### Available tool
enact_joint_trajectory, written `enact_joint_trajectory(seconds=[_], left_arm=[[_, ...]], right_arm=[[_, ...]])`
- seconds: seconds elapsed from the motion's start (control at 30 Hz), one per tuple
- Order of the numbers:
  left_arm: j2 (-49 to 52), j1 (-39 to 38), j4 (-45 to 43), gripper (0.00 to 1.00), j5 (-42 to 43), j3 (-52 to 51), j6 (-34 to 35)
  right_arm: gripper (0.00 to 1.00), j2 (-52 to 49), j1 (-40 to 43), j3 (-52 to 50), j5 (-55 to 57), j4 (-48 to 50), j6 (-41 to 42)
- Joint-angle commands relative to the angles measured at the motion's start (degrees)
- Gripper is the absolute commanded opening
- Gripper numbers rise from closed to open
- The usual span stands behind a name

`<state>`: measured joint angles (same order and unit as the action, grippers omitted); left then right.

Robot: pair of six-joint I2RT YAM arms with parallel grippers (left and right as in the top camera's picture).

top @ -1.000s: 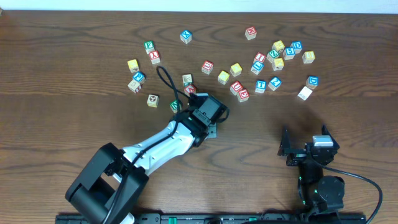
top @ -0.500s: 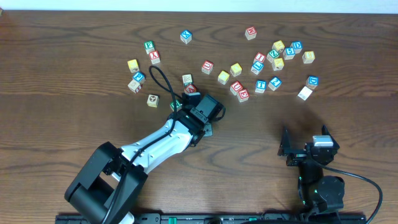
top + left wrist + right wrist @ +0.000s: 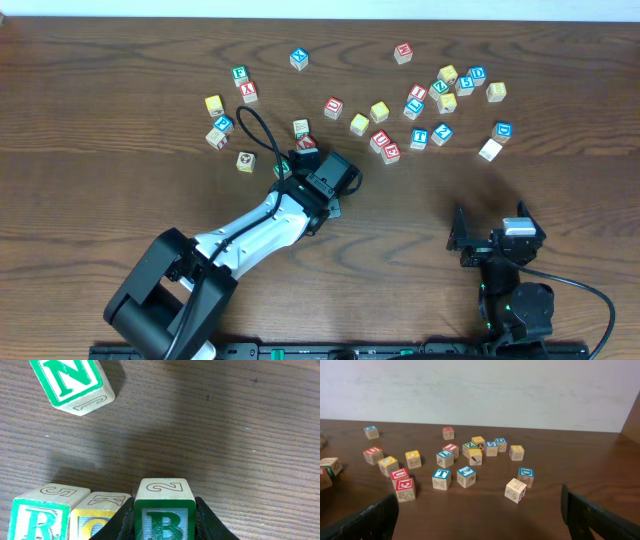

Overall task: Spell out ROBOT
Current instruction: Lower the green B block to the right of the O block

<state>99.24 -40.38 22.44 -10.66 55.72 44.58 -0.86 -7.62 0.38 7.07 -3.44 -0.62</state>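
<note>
the left end effector (image 3: 164,529) is clamped on a small wooden cube with a green letter b on its face (image 3: 163,494), one dark finger (image 3: 126,521) pressed against each side wall, and a numeral 2 shows on its top face. the cube sits at the right end of a row beginning on the dark wood-grain desk (image 3: 240,435): a wooden cube with a green r (image 3: 35,516) comes first, then a yellow-faced cube (image 3: 97,516) touching it, whose letter is cut off by the frame edge but looks like an o. the b is just beside that yellow cube, with only the finger between them; whether it rests on the desk or hangs a little above it cannot be told from this angle. a green n cube (image 3: 72,382) lies tilted and well apart, up the desk. the right end effector (image 3: 480,520) is parked with its fingers spread wide and holds nothing, facing the scatter of spare letter cubes (image 3: 466,476). a cube like this should be light, rigid and not fragile, with smooth painted faces that could slip or twist if pinched off centre, so the sensible hold is the one shown, square on two opposite flat sides and low enough to stay level. the risk on letting go is a finger nudging the yellow neighbour out of line, so the fingers should part only slightly and draw away straight
</note>
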Motion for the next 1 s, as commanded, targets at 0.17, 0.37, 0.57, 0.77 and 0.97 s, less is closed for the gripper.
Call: enact_joint_trajectory(seconds=[0.17,0.37,0.57,0.77,0.97], left_arm=[[0.1,0.2,2.6,0.07,-0.3,-0.7,0.5],[0.1,0.2,2.8,0.08,-0.3,-0.7,0.5],[0.1,0.1,2.9,0.07,1.7,-0.7,0.0],[0.1,0.1,3.3,0.07,4.2,-0.7,-2.4],[0.1,0.1,4.3,0.08,4.2,-0.7,-2.6]], right_arm=[[0.99,0.0,0.5,-0.1,-0.1,-0.2,0.6],[0.99,0.0,0.5,-0.1,-0.1,-0.2,0.6],[0.99,0.0,0.5,-0.1,-0.1,-0.2,0.6],[0.99,0.0,0.5,-0.1,-0.1,-0.2,0.6],[0.99,0.0,0.5,-0.1,-0.1,-0.2,0.6]])
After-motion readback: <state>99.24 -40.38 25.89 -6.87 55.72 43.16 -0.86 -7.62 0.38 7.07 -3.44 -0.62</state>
